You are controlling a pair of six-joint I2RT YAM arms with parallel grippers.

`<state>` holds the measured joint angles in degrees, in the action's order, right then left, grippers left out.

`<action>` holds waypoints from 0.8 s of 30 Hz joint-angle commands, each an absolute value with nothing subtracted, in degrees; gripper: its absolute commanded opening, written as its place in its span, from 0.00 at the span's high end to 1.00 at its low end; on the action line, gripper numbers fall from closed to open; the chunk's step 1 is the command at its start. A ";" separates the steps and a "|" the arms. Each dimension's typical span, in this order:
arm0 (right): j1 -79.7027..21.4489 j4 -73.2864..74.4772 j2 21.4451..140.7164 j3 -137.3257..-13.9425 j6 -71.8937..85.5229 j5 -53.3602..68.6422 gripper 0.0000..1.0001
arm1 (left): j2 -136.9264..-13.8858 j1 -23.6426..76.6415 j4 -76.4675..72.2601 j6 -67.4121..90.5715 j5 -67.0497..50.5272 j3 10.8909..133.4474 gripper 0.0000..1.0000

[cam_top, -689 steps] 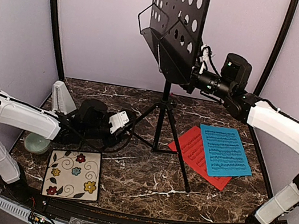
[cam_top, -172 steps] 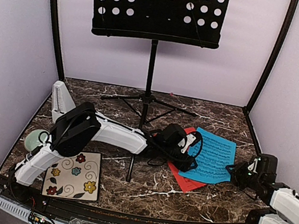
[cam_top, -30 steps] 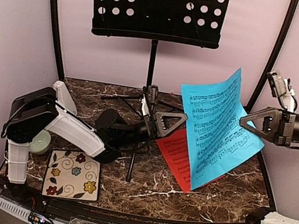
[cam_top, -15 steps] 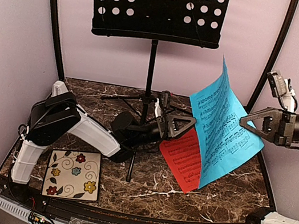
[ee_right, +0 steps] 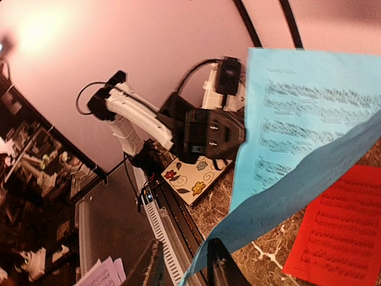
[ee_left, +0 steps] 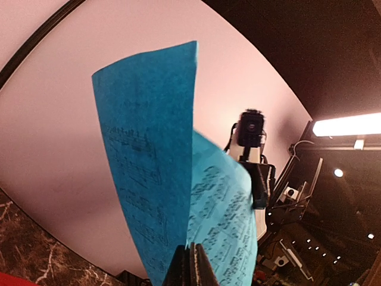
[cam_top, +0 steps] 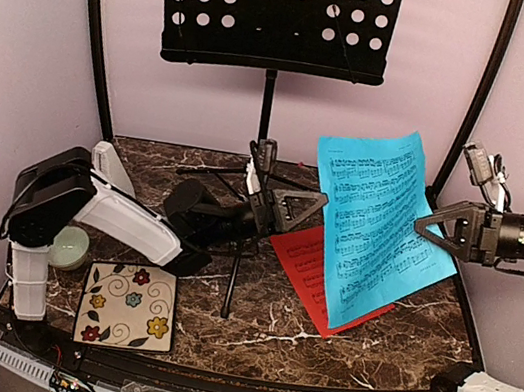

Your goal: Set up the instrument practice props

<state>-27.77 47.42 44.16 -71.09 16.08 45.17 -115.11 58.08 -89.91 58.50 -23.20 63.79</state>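
The black perforated music stand [cam_top: 274,10] stands upright at the back on its tripod legs. A blue sheet [cam_top: 373,226] of printed music hangs in the air right of the stand's pole. My left gripper [cam_top: 313,203] is shut on its left edge; in the left wrist view the fingers [ee_left: 191,262] pinch the blue sheet [ee_left: 155,149]. My right gripper [cam_top: 424,228] is at the sheet's right edge, its jaws apart; in the right wrist view the blue sheet [ee_right: 297,137] brushes one finger. The red sheet [cam_top: 307,260] lies flat on the table. The whitish metronome [cam_top: 110,164] stands at the far left.
A floral tile [cam_top: 129,305] lies at the front left, with a pale green bowl [cam_top: 70,246] beside the left arm. Black frame posts rise at both back corners. The stand's tripod legs spread across the middle of the marble table [cam_top: 248,331].
My left gripper has shut on the blue sheet's left edge and my right gripper's jaws have parted. The sheet has straightened a little.
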 commanded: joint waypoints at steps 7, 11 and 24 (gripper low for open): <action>-28.13 39.75 42.35 -63.64 17.74 29.93 0.37 | -93.60 56.69 -70.11 35.21 -28.16 56.24 1.00; -28.13 33.34 41.41 -59.07 17.80 27.70 0.31 | -87.39 56.69 -60.44 28.04 -33.78 56.69 1.00; -28.12 9.43 43.07 -50.81 20.37 43.11 0.21 | -73.93 56.56 -36.46 16.64 -46.57 59.46 1.00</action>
<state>-27.77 21.63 41.80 -51.59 18.68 35.77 -77.23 56.80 -43.20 20.21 -42.50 58.15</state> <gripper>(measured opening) 0.785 0.010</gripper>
